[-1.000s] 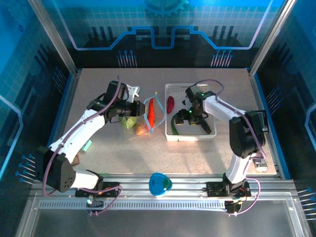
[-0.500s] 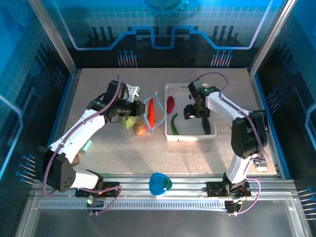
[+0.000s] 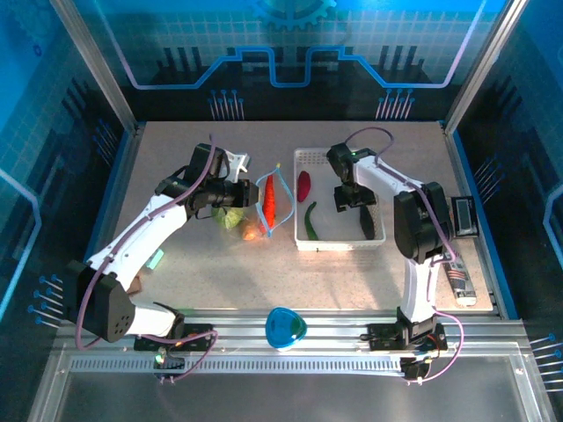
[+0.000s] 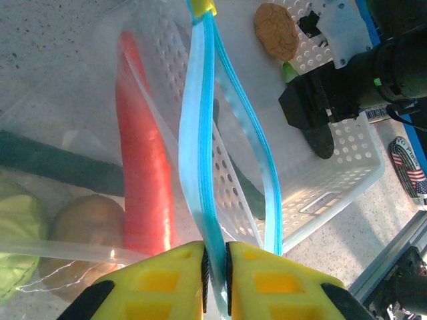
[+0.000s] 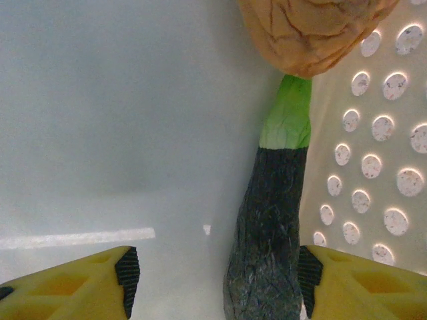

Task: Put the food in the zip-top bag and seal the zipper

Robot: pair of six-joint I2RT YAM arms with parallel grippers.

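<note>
The clear zip-top bag (image 3: 266, 209) lies left of the white basket (image 3: 303, 159), mouth toward it. My left gripper (image 4: 215, 267) is shut on one side of the light-blue zipper (image 4: 200, 133); the other side (image 4: 257, 160) bows away, so the mouth gapes. Inside the bag are a long red carrot (image 4: 141, 180), a cabbage (image 4: 13, 227), a tan-orange round piece (image 4: 87, 220) and a dark cucumber (image 4: 53, 163). My right gripper (image 5: 217, 273) is down in the basket, open, straddling a dark cucumber (image 5: 270, 227) that lies against its right pad. A tan piece (image 5: 313, 27) sits just beyond the cucumber's light-green tip.
The basket also holds a dark-red piece (image 3: 303, 185) and a green cucumber (image 3: 310, 220). Its perforated wall (image 5: 387, 133) is close on the right of my right fingers. A blue round object (image 3: 285, 327) sits at the near rail and a can (image 3: 457, 281) by the right arm's base.
My right gripper has swung from the basket's front left toward its middle and back, and its jaws have narrowed a little. The left gripper and the bag have not moved.
</note>
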